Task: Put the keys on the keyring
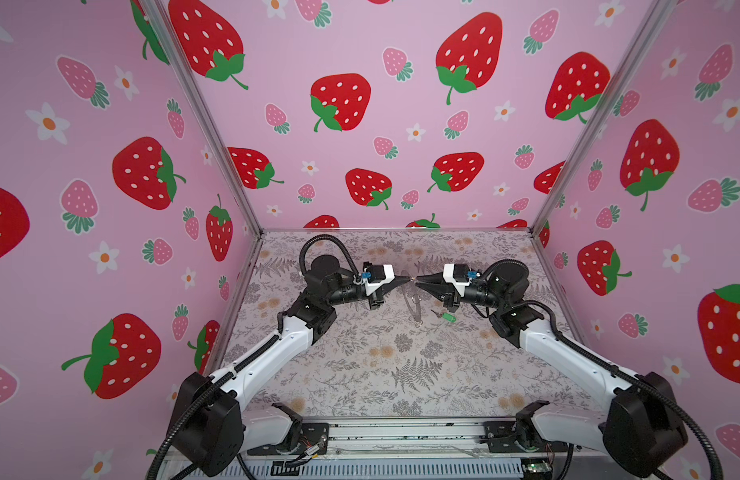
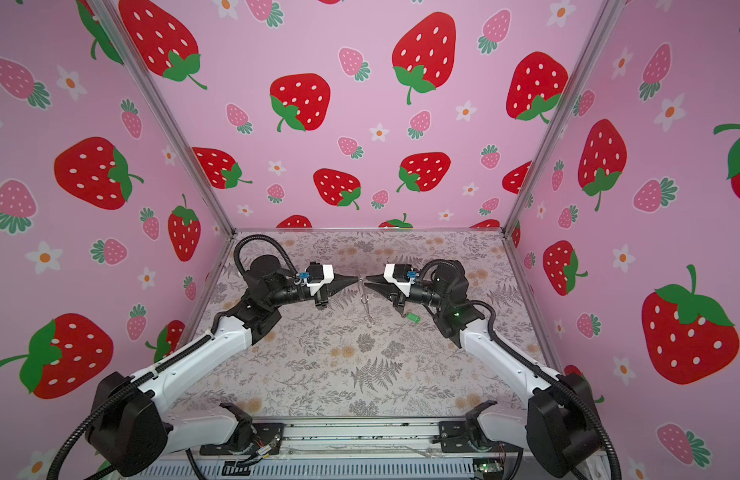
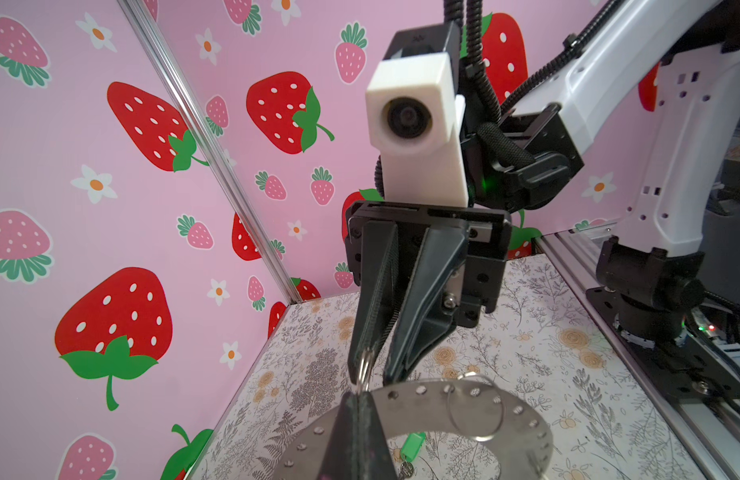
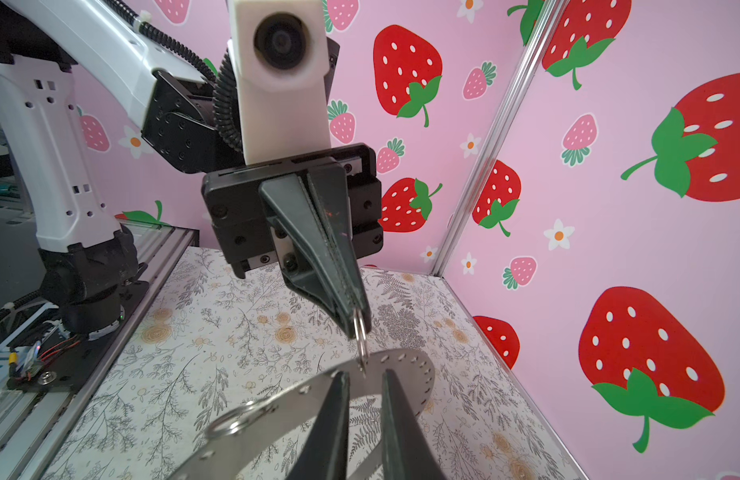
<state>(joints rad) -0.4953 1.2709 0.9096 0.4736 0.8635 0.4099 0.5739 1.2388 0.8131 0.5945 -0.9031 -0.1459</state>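
Note:
The keyring (image 3: 522, 419), a flat grey ring with holes round its rim, hangs in the air between both grippers. It shows edge-on in both top views (image 1: 414, 307) (image 2: 366, 303). My left gripper (image 3: 362, 395) (image 1: 409, 280) is shut on a small wire loop (image 4: 362, 332) on the ring's edge. My right gripper (image 4: 363, 376) (image 1: 418, 282) faces it tip to tip. Its jaws stand a narrow gap apart, astride the rim where that loop sits. The keys (image 1: 447, 317) (image 2: 413, 318), with the green tag, lie on the table under my right wrist. They also show through the ring (image 3: 412, 444).
A second, larger wire loop (image 3: 476, 407) (image 4: 239, 415) hangs on the ring's rim. The floral table (image 1: 360, 365) is walled by strawberry-print panels at the back and both sides. The arm bases and a metal rail (image 1: 401, 432) run along the front edge.

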